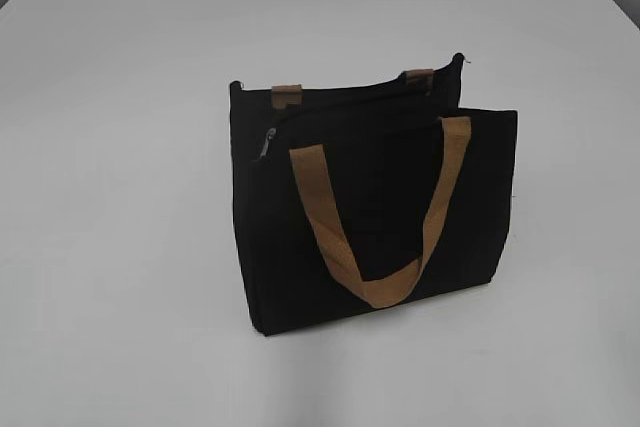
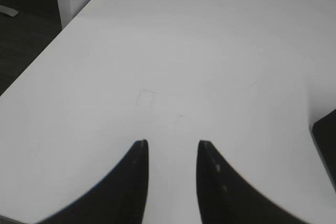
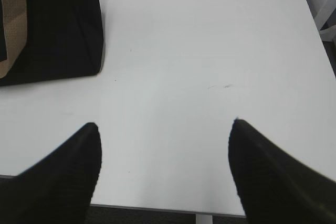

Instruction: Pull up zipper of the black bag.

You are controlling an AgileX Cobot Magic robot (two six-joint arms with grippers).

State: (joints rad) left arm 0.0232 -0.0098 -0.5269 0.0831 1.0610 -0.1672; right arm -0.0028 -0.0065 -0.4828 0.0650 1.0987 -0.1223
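The black bag [image 1: 370, 207] stands upright in the middle of the white table, with tan-brown handles; the front handle hangs down its face. The silvery zipper pull [image 1: 266, 143] sits at the left end of the top zip line, and the top looks open. Neither gripper shows in the exterior view. In the left wrist view my left gripper [image 2: 173, 142] is open and empty over bare table, with a corner of the bag [image 2: 326, 135] at the right edge. In the right wrist view my right gripper [image 3: 165, 124] is wide open and empty near the table's front edge, the bag [image 3: 52, 24] at upper left.
The white table [image 1: 120, 247] spreads all round the bag. Its left edge and the dark floor [image 2: 21, 51] show in the left wrist view. Its front edge [image 3: 168, 209] and right edge show in the right wrist view.
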